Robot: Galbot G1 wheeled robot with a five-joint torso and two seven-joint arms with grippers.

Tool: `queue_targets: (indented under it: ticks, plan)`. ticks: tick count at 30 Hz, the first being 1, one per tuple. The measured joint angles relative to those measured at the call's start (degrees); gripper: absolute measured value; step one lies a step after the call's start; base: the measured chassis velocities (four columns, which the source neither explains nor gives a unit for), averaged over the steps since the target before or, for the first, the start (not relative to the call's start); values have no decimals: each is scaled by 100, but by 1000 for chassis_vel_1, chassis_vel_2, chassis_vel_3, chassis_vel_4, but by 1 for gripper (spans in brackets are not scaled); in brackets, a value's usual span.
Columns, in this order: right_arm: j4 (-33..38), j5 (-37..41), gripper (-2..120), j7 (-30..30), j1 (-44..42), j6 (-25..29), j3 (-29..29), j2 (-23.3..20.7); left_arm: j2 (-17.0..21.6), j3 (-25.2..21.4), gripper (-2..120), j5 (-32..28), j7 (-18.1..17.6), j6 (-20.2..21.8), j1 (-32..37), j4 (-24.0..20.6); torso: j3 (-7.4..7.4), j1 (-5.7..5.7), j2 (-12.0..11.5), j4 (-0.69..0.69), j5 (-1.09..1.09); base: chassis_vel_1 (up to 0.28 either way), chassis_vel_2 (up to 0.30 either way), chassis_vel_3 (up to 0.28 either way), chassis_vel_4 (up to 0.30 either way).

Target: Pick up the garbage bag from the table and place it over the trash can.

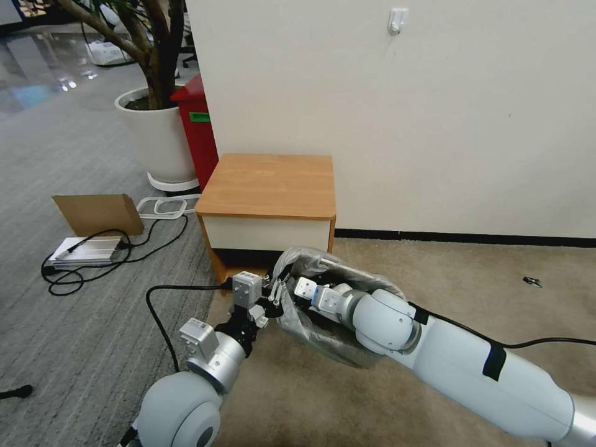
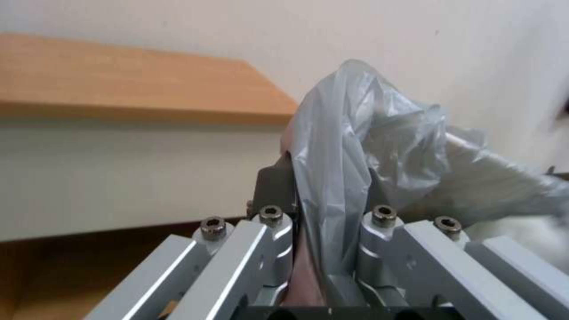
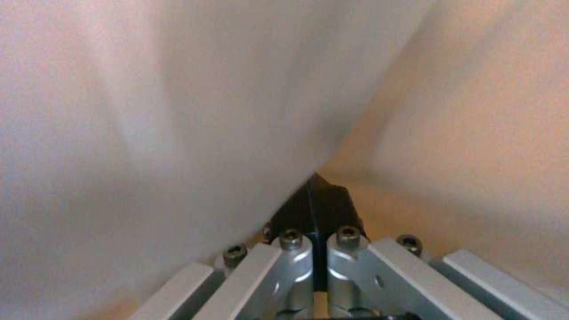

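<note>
Both end effectors work the thin grey translucent plastic garbage bag [image 1: 323,310]: left end effector [image 1: 278,297] pinching its near edge, right end effector [image 3: 317,209] pressed together inside.

A white plant pot [image 1: 155,133] stands beside a red cabinet [image 1: 197,127]. A cardboard sheet [image 1: 98,213] and black cables [image 1: 93,261] lie on grey carpet [image 1: 49,335].

Left gripper [image 2: 323,213] is extended forward and low, fingers clamped on a fold of the garbage bag [image 2: 367,146]. Right gripper [image 3: 317,213] is reached in just beside it, fingers pressed together.
</note>
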Motion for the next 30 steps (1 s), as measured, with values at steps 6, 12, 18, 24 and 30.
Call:
queue_targets:
  ticks: [6, 12, 18, 24, 30]
  plan:
    - [404, 540, 0, 80, 17, 5, 50, -243, -55, -128, 10, -180, -30, -63, -44, 267, 0, 0, 0, 0, 0, 0, 0, 0, 0]
    - [882, 1508, 0, 176, -200, 19, 416, -576, -169, -190, 10, -755, -184, -90, -164, 679, 0, 0, 0, 0, 0, 0, 0, 0, 0]
    - [1306, 1995, 0, 307, -991, 304, 1389, -850, -277, -224, 10, -1404, -535, -6, -183, 941, 0, 0, 0, 0, 0, 0, 0, 0, 0]
    - [1616, 2397, 0, 1328, -2915, 2156, 2667, -849, -341, -296, 10, -1757, -749, 58, 60, 1197, -1, 0, 1, 0, 0, 0, 0, 0, 0]
    - [1831, 1651, 19, 1755, -5009, 3014, 4096, 461, -436, -290, 10, -1993, -988, 60, 417, 1222, -1, 0, 1, -1, 0, 0, 0, 0, 0]
